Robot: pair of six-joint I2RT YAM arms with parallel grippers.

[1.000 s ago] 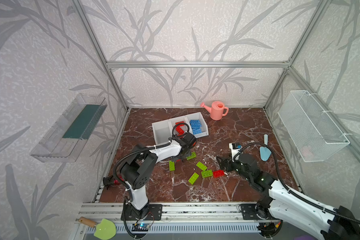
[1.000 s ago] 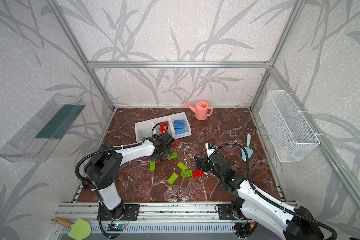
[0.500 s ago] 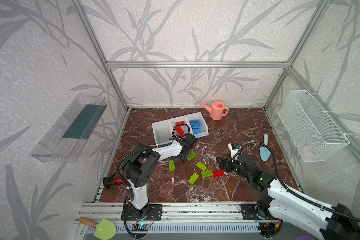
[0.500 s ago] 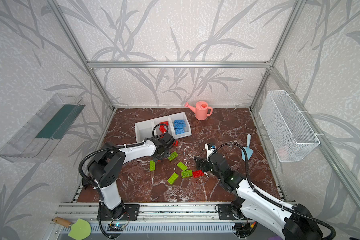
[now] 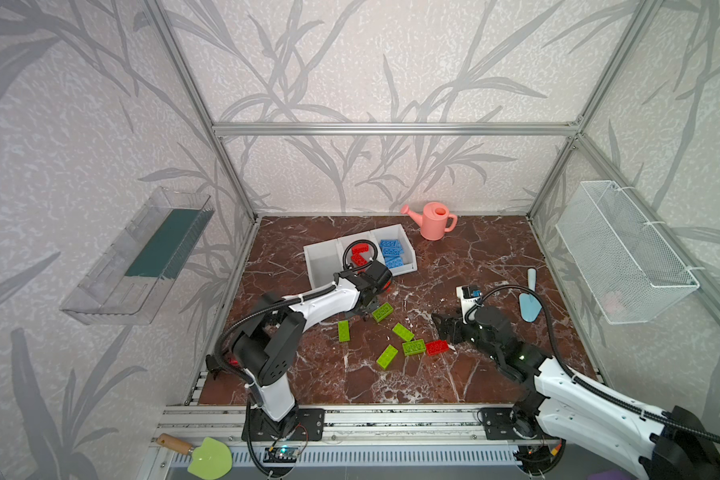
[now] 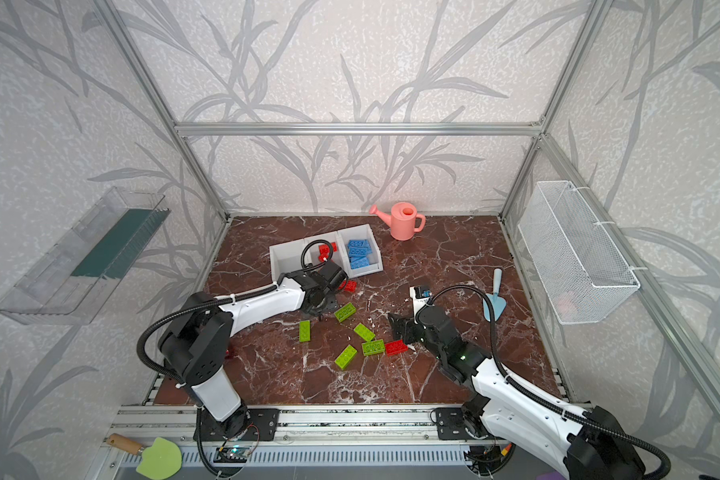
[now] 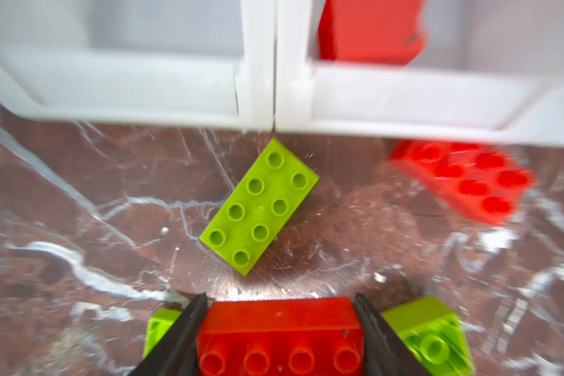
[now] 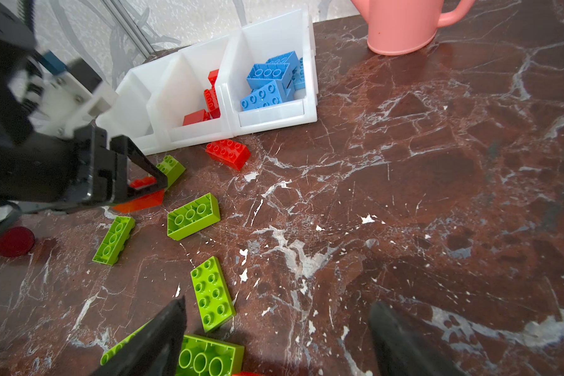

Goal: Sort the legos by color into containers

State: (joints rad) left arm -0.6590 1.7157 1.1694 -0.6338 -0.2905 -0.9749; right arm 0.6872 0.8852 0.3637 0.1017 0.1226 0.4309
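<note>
Top views, containers: three joined white bins (image 5: 320, 272) stand toward the back of the counter (image 5: 487, 266). I read blue bricks (image 5: 391, 251) in the bin nearest the pink watering can (image 5: 433, 222), red bricks (image 5: 359, 254) in the middle bin, and nothing in the third.
Top views, loose legos: five lime-green bricks (image 5: 403, 331) lie scattered mid-counter. One stray red brick (image 5: 436, 347) rests against a green one, just beside my right end effector (image 5: 442, 326).
Top views, left arm: the left end effector (image 5: 366, 311) sits low over the counter just in front of the bins. Its load is hidden here.
Left wrist view: the fingers (image 7: 184, 332) press on both sides of the held red brick (image 7: 279, 335), so this end effector is clamped on it. Ahead lie the nearest green brick (image 7: 259, 206) and a second red brick (image 7: 463, 179), both close to the front lips of the bins.
Right wrist view: the right end effector's jaws stand wide apart with nothing between them, above green bricks on the counter. Whether the held red brick has cleared the counter I cannot tell.
Step in hand: I judge this to be the grasp of a red brick bound for the middle bin.
Next move: it calls for a lift high enough to pass the nearest green brick and the front lip. A short carry over the middle bin and a release above the red bricks would follow.
</note>
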